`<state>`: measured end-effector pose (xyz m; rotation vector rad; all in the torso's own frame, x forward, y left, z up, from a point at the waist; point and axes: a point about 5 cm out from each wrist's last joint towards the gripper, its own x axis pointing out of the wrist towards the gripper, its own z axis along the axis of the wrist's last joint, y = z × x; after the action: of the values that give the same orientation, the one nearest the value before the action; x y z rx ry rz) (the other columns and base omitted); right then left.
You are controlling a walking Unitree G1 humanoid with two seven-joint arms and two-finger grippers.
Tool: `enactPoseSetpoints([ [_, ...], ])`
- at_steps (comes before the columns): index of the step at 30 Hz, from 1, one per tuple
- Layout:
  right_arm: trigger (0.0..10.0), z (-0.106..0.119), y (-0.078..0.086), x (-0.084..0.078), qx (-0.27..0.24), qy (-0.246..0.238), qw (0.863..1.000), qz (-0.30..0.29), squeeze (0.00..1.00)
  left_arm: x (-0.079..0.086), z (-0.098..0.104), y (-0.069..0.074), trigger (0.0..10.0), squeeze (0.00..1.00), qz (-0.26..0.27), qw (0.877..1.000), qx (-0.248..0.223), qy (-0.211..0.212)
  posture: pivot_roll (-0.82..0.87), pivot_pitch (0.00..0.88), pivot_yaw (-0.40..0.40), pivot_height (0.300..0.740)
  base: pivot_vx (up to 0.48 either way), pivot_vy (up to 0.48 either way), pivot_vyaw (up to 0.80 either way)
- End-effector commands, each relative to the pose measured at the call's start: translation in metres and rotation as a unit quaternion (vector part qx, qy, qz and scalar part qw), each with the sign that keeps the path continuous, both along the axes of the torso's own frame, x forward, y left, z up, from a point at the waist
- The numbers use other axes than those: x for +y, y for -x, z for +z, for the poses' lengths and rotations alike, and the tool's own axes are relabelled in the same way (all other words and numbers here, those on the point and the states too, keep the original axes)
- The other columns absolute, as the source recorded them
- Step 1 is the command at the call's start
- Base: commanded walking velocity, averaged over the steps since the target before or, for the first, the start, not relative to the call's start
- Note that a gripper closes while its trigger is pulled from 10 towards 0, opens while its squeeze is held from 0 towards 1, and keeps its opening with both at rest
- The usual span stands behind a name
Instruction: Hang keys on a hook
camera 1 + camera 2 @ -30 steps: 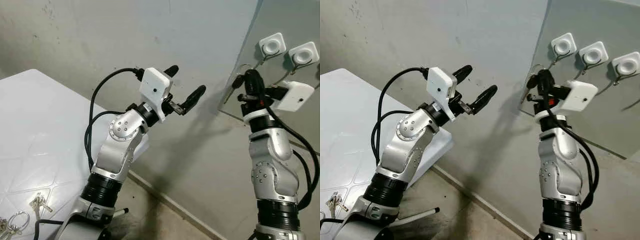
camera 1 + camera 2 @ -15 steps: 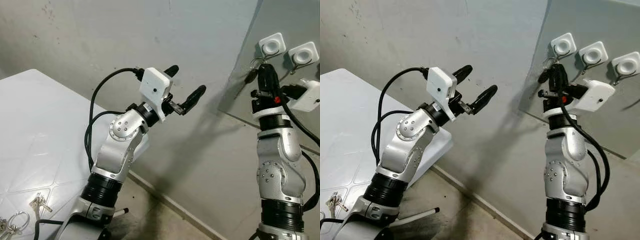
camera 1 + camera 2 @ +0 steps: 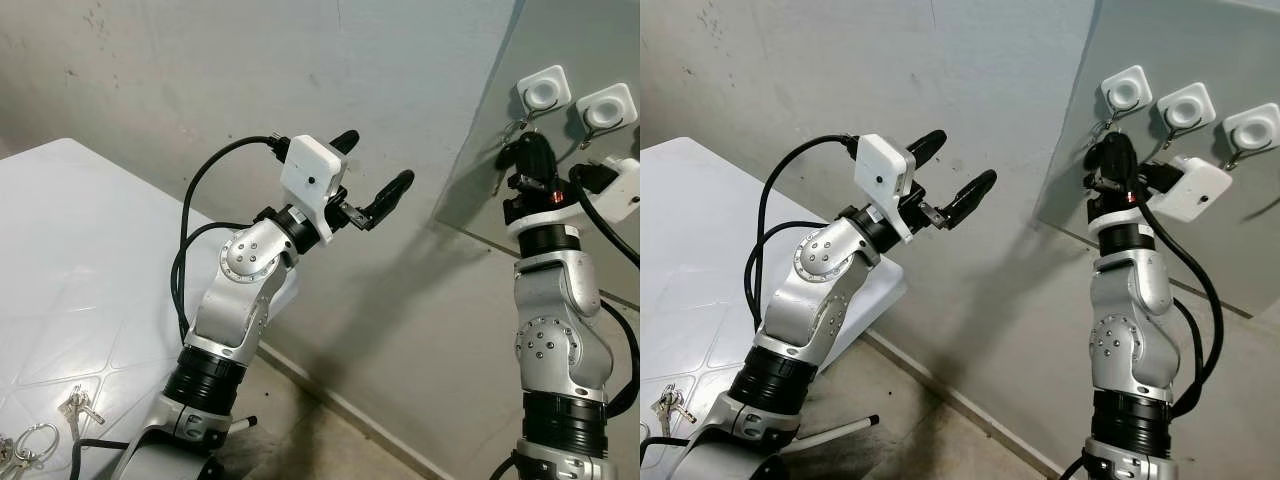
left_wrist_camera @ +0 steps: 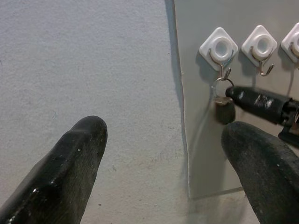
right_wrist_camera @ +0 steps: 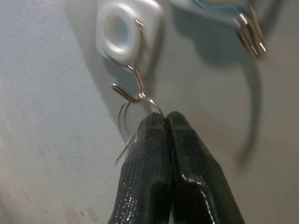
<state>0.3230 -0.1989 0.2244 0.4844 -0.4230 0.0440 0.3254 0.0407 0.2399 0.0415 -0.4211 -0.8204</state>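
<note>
My right gripper (image 3: 520, 152) is raised against the grey wall panel (image 3: 1160, 220), shut on the ring of a set of keys (image 4: 224, 108). The wire ring (image 5: 140, 105) sits over the metal hook (image 5: 125, 92) of the leftmost white hook mount (image 3: 543, 90). In the left wrist view a dark key head hangs under that hook, beside one of the right gripper's black fingers (image 4: 259, 99). My left gripper (image 3: 372, 160) is held up in mid-air, left of the panel, open and with nothing between its fingers.
Two more white hook mounts (image 3: 1186, 105) (image 3: 1253, 128) sit to the right on the panel. A white table (image 3: 70, 250) stands at the left, with other keys (image 3: 78, 407) and a key ring (image 3: 30, 440) near its front edge. Bare floor lies below.
My right gripper has carried the keys to the right, from beside the panel's edge to the leftmost hook. The left arm has barely moved.
</note>
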Motion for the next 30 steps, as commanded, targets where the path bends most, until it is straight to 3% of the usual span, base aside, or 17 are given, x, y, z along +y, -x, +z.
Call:
enactPoseSetpoints([
  [1,10.0,-0.014,-0.002,-0.002,0.035,-0.008,0.999,-0.003,0.00,-0.002,0.008,0.001,10.0,0.00,-0.003,1.000,-0.015,0.001,0.01,0.000,-0.049,0.740,0.000,0.000,0.00],
  [4,10.0,-0.016,-0.001,-0.001,0.035,-0.015,0.999,0.003,0.00,-0.002,0.008,0.001,10.0,0.00,-0.004,1.000,-0.016,0.002,0.01,0.000,-0.049,0.740,0.000,0.000,0.00],
  [5,10.0,-0.017,-0.001,0.000,0.035,-0.013,0.999,0.005,1.00,-0.002,0.009,0.001,10.0,0.00,-0.003,1.000,-0.015,0.003,0.01,0.000,-0.049,0.740,0.000,0.000,0.00],
  [11,10.0,-0.016,0.002,0.003,0.024,0.015,1.000,0.005,1.00,0.001,0.009,-0.002,10.0,0.00,0.010,1.000,-0.013,0.007,0.01,0.000,-0.046,0.740,0.000,0.000,0.00],
  [21,10.0,-0.029,0.008,0.010,0.045,0.055,0.997,0.008,1.00,0.016,-0.003,-0.014,10.0,0.00,0.095,0.995,0.009,0.025,0.01,0.000,-0.047,0.740,0.000,0.000,0.00],
  [28,10.0,-0.045,0.015,0.020,0.071,0.098,0.993,0.012,1.00,0.024,-0.023,-0.021,10.0,0.00,0.138,0.987,0.074,0.037,0.01,0.000,-0.052,0.740,0.000,0.000,0.00],
  [30,10.0,-0.053,0.019,0.026,0.086,0.115,0.990,0.015,1.00,0.026,-0.037,-0.021,10.0,0.00,0.153,0.982,0.109,0.036,0.01,0.000,-0.052,0.740,0.000,0.000,0.00],
])
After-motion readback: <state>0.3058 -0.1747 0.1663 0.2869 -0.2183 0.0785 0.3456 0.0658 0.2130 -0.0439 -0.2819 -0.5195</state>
